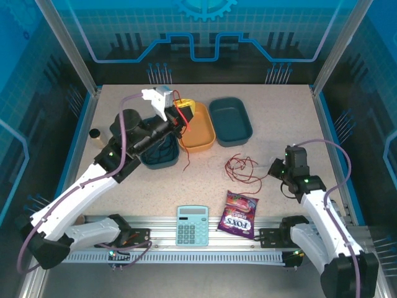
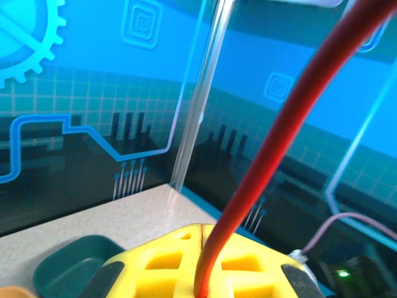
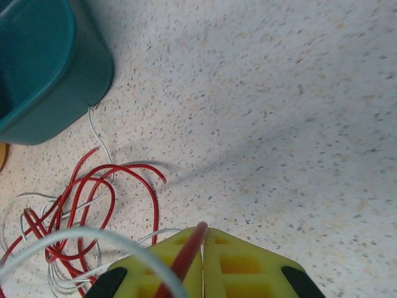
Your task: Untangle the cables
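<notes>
Cables: the right pincer (image 3: 201, 264) is shut on a thin red wire (image 3: 80, 211). Its tangle with a thin white wire (image 3: 99, 139) lies just left, nearer this arm, on the speckled surface (image 3: 279, 93). The left pincer (image 2: 201, 267), high near the orange plastic tray (image 1: 201, 133), is clamped on a red strand (image 2: 279, 124). Blue panels (image 2: 93, 49) wall the room.

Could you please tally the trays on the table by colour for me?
Teal trays: 2
Orange tray: 1
Total: 3
</notes>
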Motion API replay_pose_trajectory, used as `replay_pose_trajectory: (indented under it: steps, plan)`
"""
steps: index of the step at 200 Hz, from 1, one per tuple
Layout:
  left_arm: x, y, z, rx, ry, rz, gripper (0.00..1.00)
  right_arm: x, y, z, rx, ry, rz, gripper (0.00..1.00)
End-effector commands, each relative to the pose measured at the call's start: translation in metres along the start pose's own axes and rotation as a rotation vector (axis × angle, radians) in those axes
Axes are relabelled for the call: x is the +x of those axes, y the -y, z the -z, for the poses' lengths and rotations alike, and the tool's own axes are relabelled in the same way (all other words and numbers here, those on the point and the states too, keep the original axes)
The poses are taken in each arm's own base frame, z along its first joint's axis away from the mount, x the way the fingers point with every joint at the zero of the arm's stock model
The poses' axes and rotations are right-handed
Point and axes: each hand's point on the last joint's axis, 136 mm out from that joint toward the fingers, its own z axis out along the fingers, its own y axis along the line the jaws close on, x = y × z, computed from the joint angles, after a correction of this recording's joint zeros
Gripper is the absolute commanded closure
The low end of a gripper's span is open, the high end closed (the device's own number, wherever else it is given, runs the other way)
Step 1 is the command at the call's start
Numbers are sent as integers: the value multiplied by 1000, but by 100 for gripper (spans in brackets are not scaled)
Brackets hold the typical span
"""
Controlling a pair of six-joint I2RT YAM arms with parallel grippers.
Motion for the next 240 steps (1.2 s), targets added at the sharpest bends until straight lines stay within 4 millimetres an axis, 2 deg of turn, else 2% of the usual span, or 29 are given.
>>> replay_pose_trajectory:
  steps: [1, 46, 69, 105, 134, 191, 214, 240]
  plan:
    - [-6, -17, -12, -86, -24, -66, 100, -10, 11, 17, 52, 32, -4, 90]
    - [10, -47, -60, -161, -80, -90, 100, -18, 6, 31, 32, 55, 20, 90]
    - [23, -76, -85, -214, -106, -71, 100, -31, 5, 44, 45, 98, 43, 90]
    - [44, -117, -113, -259, -134, -106, 100, -43, 6, 62, 71, 133, 77, 89]
    - [64, -138, -133, -224, -141, -112, 100, -46, 5, 66, 70, 144, 79, 88]
    - [97, -186, -153, -248, -207, -75, 100, -39, 2, 56, 44, 119, 47, 87]
    - [124, -206, -154, -308, -289, -55, 100, -38, 2, 52, 40, 109, 42, 86]
    - [162, -229, -151, -395, -427, 55, 100, -36, 1, 45, 41, 90, 43, 86]
